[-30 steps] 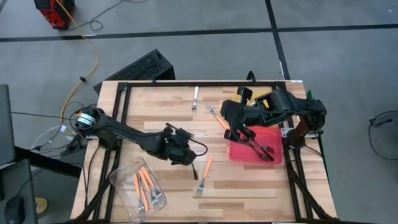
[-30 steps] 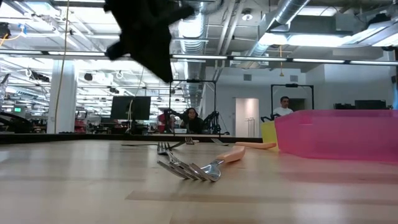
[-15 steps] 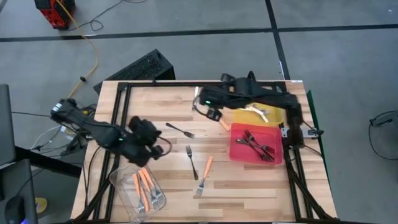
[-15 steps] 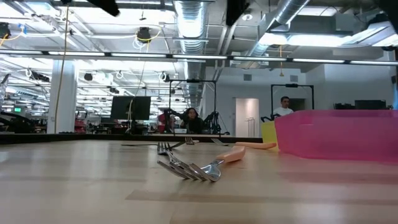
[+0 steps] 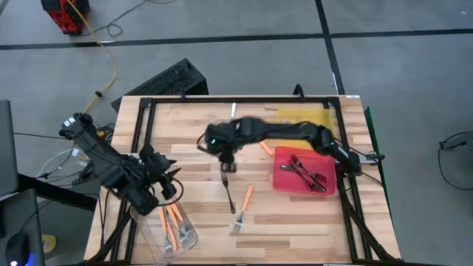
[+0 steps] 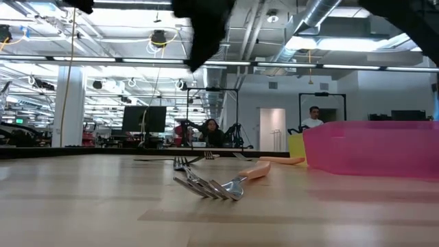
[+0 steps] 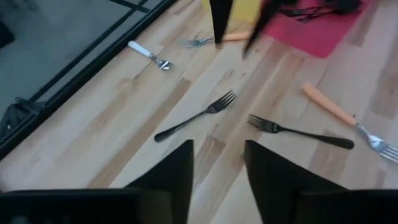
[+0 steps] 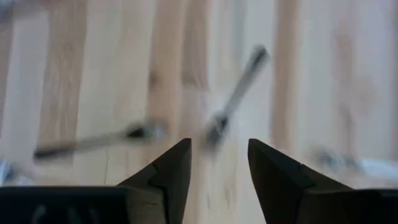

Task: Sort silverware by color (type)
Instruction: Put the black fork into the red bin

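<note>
Two black forks (image 7: 196, 116) (image 7: 301, 130) lie flat on the wooden table near its middle. My right gripper (image 5: 227, 161) hangs open well above them, nothing between its fingers (image 8: 217, 146). An orange-handled fork (image 5: 242, 210) lies nearer the front edge. Another orange fork (image 5: 264, 146) lies beside the red tray, and a white-handled fork (image 5: 233, 114) sits by the far edge. My left gripper (image 5: 168, 188) is open and empty (image 7: 217, 149), above the far end of the clear tub (image 5: 148, 222), which holds orange forks (image 5: 171, 222).
A red tray (image 5: 325, 159) with black forks stands at the right, with a yellow tray (image 5: 303, 118) behind it. A black frame rail (image 5: 192, 100) runs along the table's far and side edges. My right arm (image 5: 288, 133) stretches across the table's far half.
My left gripper has pulled back from the table's middle toward the left edge and risen, ending over the clear tub. My right gripper has left the red tray, swung along the far side toward the left and come down over the black forks in the middle.
</note>
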Tool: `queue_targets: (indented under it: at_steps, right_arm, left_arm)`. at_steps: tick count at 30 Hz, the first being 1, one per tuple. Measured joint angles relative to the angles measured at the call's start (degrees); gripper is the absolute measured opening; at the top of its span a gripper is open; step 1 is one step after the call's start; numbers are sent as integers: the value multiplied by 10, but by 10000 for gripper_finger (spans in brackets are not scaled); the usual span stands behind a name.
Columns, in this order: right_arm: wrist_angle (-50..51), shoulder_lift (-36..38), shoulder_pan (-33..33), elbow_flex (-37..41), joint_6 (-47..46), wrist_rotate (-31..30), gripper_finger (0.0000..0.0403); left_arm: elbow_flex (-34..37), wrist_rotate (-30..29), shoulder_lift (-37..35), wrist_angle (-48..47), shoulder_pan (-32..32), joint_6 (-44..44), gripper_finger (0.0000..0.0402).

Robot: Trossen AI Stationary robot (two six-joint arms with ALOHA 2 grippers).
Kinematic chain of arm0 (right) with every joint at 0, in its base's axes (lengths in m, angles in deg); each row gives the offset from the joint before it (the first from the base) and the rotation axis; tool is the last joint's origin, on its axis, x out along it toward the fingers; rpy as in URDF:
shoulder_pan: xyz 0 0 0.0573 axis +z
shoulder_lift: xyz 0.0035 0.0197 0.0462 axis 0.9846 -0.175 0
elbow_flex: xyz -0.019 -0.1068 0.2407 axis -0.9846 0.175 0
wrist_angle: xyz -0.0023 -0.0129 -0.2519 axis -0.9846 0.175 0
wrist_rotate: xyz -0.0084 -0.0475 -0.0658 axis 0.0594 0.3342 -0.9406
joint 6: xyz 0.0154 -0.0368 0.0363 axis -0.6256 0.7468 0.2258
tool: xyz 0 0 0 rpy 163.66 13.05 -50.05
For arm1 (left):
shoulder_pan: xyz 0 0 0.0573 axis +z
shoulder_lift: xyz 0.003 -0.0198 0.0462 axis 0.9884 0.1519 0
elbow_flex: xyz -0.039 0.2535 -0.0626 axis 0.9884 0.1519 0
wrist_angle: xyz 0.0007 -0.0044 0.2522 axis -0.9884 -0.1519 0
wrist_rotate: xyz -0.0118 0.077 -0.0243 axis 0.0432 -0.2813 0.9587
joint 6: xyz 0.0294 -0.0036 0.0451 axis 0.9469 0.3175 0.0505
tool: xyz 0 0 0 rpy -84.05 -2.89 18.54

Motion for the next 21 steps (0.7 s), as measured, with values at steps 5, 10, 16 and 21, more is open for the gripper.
queue_targets:
  at_steps: [5,10,16,21]
  right_arm:
    - [-66,-60,11,2,18,18,186]
    - [-74,-98,-7,2,11,87,186]
    - [-73,-109,-34,1,14,104,186]
    - [-11,-84,-60,1,33,113,186]
  left_arm:
    - [21,-36,0,-21,-35,-65,190]
    - [22,-65,-16,-27,-86,-100,233]
    - [22,-73,-54,-4,-136,-97,242]
    - [22,-64,-96,42,-148,-46,243]
